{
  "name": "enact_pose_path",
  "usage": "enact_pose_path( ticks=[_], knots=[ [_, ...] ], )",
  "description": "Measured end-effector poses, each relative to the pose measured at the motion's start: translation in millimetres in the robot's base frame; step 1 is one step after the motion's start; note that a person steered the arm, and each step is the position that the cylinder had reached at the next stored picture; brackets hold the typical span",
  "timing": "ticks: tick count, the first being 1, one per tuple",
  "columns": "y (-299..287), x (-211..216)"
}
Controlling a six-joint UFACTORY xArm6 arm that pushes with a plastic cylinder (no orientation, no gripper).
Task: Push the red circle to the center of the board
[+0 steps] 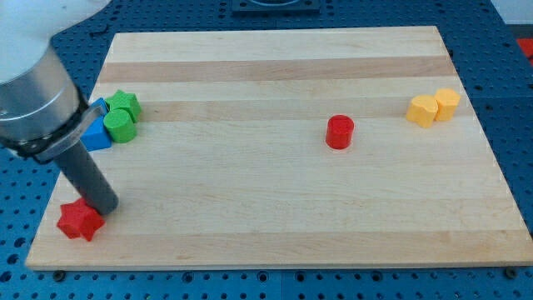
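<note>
small red cylinder block [339,132] sits on the pale wooden board [275,242], right of board centre, well apart from everything. looks light, rigid, smooth; should slide easily but can roll off a glancing push, so contact its right side square-on. my tip [103,206] is at the board's lower-left corner, touching or just beside the red star block [80,221]. rod leans up-left. it's a bare rod, holding nothing.

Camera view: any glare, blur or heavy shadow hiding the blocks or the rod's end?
Camera view: even light, no glare on the board; the red circle and red star look sharp with faint shadows; the arm's near body at the view's left is blurred; my tip sits by the star.
</note>
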State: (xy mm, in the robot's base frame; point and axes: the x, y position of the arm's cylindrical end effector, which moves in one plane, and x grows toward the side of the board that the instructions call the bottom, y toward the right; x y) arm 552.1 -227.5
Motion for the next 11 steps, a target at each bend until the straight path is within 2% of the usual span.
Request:
enact_pose_path(
  ticks=[1, 4, 5, 6, 7, 10, 11],
  knots=[
    [36, -2],
    [349, -49],
    [415, -84],
    [418, -109],
    [393, -110],
    [263, -110],
    [262, -122]
  ],
)
